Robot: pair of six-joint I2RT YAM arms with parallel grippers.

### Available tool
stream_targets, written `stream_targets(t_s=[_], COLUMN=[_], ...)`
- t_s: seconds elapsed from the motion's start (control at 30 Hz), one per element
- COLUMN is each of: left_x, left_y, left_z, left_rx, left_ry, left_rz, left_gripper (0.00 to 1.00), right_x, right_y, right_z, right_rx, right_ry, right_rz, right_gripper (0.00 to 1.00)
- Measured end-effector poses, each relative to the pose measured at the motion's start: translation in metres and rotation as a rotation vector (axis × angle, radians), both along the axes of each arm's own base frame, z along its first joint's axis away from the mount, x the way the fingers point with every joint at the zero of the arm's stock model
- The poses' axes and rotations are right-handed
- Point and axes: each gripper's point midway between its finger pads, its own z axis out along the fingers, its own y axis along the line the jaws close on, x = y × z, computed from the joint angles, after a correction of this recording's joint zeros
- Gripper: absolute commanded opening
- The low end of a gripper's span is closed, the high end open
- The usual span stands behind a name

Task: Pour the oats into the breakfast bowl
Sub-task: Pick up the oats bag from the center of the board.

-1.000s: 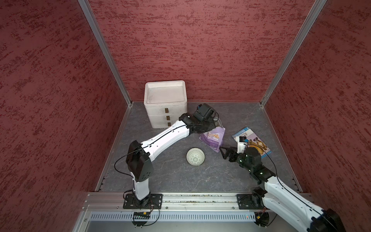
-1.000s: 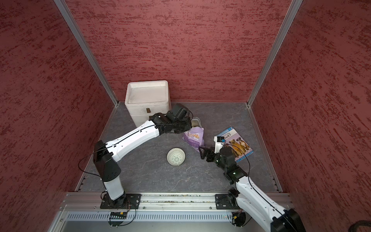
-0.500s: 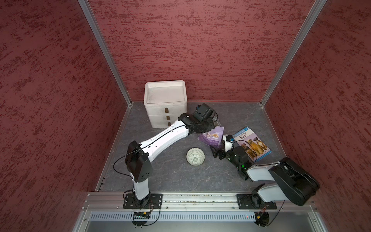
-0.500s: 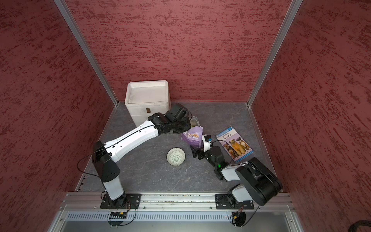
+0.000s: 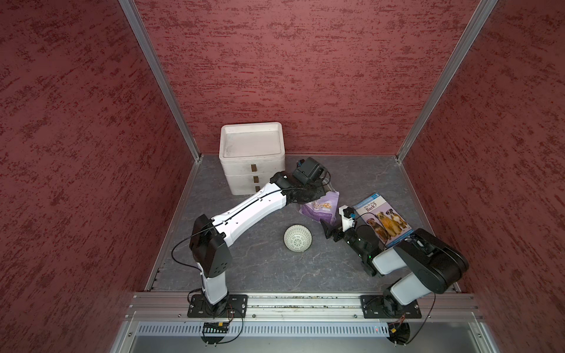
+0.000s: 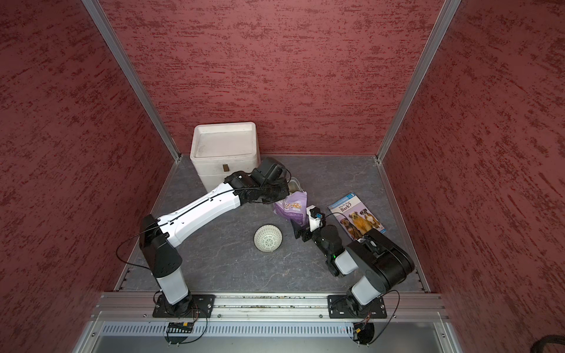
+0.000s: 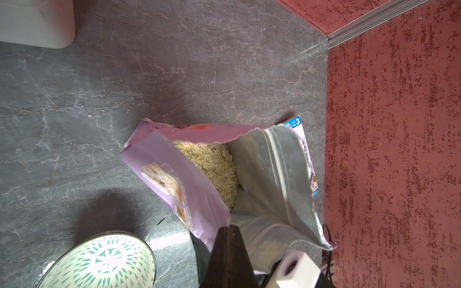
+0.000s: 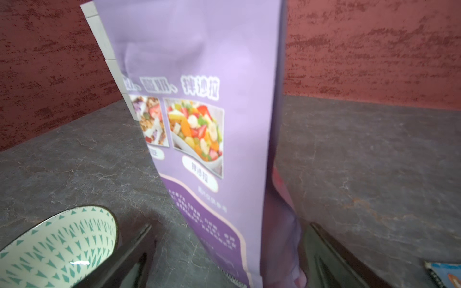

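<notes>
Right gripper [image 8: 230, 225] (jaws apart) has advanced, seemingly straddling pouch [image 5: 322, 208]; left gripper [image 7: 225, 230] clamps its rim.

- Left arm [image 5: 248, 214]: white links, black joint housings, thin black cable looping alongside.
- Right arm [image 5: 386, 262]: same white-and-black build; black bolted base plate [image 5: 371, 308].
</notes>
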Motion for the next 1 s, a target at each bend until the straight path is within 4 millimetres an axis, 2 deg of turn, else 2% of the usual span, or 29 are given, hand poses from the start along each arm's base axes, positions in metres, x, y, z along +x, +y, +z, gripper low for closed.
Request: stream_targets(t_s=[0.1,0.27,0.7,0.83,1.0], left_x=[0.006,0.011,0.011,0.010,0.011], left_y=[0.010,0.027,0.026,0.026,0.026], left_z=[0.002,0.004,0.004,0.004,0.004], left_rx=[0.017,0.058,0.057,0.052,0.051], left_ry=[-0.001,0.014,0.037,0.043,0.044], left_rz=[0.007,0.005,0.007,0.013,0.021], left_gripper=[0.00,0.00,0.00,0.00,0.00], right_x=[0.001,0.005,-0.012,-0.003,0.013], right_y=[0.002,0.018,0.048,0.049,0.047], right_z=[-0.001,-0.004,-0.033,-0.041,-0.033], right_rx=[-0.023,-0.026,-0.013,-0.014,-0.001], right_ry=[-0.009,0.001,0.082,0.096,0.067], right_rz=[0.009,0.077,0.175,0.126,0.054], right_gripper=[0.95,0.93,0.97,0.97,0.95])
